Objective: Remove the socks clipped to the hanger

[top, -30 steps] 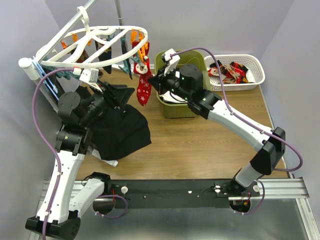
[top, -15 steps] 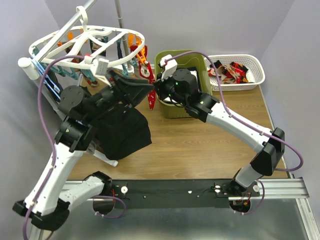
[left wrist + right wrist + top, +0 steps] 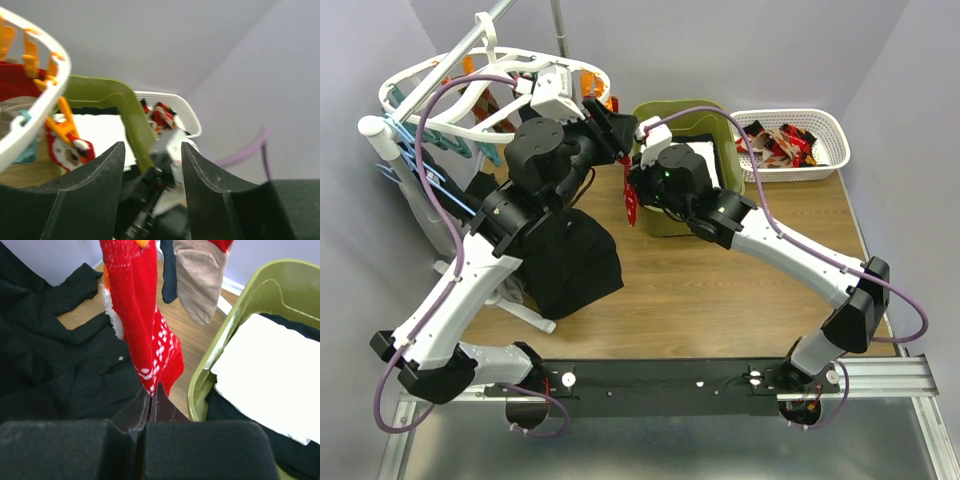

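Left end effector raised, knitted red sock

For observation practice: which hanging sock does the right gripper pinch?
The red sock, middle pinched by the right gripper; the beige sock hangs free beside it.

Robot lab: arms bolted to rail

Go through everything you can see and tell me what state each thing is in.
red sock: hanging from an orange clip.
right gripper: shut on the red sock's middle.
left gripper: open, empty.
beige sock: hanging beside it.
hanger: socks clipped on.
green bin: holds folded white cloth.
white basket: holds loose socks.
black garment: crumpled heap.
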Available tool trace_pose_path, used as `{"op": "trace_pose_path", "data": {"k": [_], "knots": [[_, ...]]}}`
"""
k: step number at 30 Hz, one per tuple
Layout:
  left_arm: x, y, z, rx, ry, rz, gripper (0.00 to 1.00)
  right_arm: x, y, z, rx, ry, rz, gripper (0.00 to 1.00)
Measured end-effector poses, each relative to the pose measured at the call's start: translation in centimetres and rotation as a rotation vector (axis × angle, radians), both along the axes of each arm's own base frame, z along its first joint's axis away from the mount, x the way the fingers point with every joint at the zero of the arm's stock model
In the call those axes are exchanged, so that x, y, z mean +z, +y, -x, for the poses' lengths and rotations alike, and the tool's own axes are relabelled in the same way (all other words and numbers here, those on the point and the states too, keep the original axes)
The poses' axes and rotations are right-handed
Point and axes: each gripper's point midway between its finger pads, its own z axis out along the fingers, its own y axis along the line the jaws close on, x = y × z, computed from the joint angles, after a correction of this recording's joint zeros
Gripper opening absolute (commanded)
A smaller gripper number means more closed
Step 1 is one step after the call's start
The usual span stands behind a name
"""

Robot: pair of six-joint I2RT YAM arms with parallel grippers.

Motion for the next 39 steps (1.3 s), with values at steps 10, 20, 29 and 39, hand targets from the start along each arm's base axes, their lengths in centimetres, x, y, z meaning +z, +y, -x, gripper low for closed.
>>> {"op": "trace_pose_path", "data": {"k": [10, 20, 29, 39], "knots": [[-5.1, 3.3, -3.1, 0.275, 0.14, -0.06, 0.61, 1.5, -0.1, 1.2, -0.008, -0.034, -0.01, 0.01], [-6.5, 3.7, -4.6, 0.336, 0.173, -0.03, 0.61, 0.9, -0.4, 1.4, -0.006, -0.036, 0.01, 0.01], [-7.9, 3.4, -6.8, 0.388, 0.195, -0.044, 0.61, 1.2, -0.8, 1.6, -0.004, -0.048, 0.01, 0.01], [-8.2, 4.5, -6.8, 0.445, 0.193, -0.026, 0.61, 1.4, -0.7, 1.9, 0.004, -0.066, 0.014, 0.01]]}}
